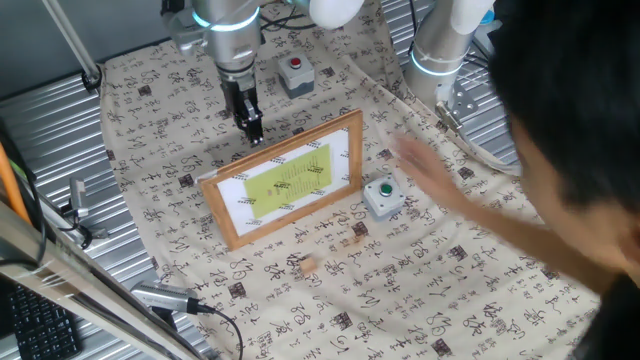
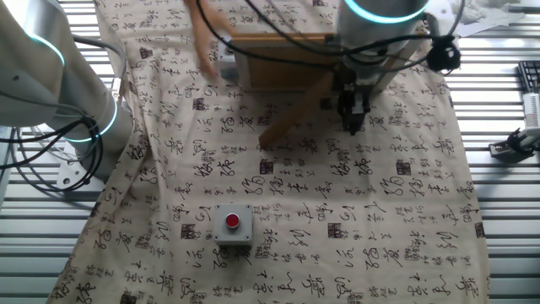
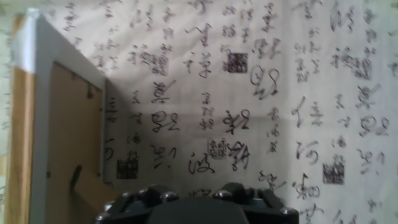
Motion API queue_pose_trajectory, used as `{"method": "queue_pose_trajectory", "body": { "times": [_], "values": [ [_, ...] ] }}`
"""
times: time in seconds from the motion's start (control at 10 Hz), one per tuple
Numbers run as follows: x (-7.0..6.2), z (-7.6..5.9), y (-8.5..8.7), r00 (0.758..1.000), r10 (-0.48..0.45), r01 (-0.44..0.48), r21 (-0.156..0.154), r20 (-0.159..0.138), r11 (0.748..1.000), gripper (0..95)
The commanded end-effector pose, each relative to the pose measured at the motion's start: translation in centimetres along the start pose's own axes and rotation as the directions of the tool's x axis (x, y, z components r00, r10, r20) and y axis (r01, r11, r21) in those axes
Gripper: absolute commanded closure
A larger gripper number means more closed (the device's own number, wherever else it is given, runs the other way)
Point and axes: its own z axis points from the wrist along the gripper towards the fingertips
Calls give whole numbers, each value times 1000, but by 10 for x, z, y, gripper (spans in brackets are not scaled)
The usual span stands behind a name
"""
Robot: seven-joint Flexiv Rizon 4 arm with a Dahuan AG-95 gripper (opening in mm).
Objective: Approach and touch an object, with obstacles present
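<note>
Nearest the camera on the desk (image 1: 480, 300), the wooden cube (image 1: 306, 264) is lying on the patterned cloth, in front of the picture frame (image 1: 288, 178). Behind the frame, the hand (image 1: 250, 130) is hovering, its fingers seemingly closed and holding nothing.

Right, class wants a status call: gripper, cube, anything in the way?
Gripper behind the frame, holding nothing; jaw state unclear. Cube on the cloth in front of the frame, untouched. Frame stands between them; a blurred hand is over the cloth.
</note>
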Motion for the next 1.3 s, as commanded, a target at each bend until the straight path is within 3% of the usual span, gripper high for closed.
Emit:
{"method": "queue_pose_trajectory", "body": {
  "times": [0.1,1.3],
  "values": [
    [-2,1,1,1000,-6,6,-13,9,1000,950],
    [-3,1,1,1000,-4,4,-1,3,1000,950]
  ]
}}
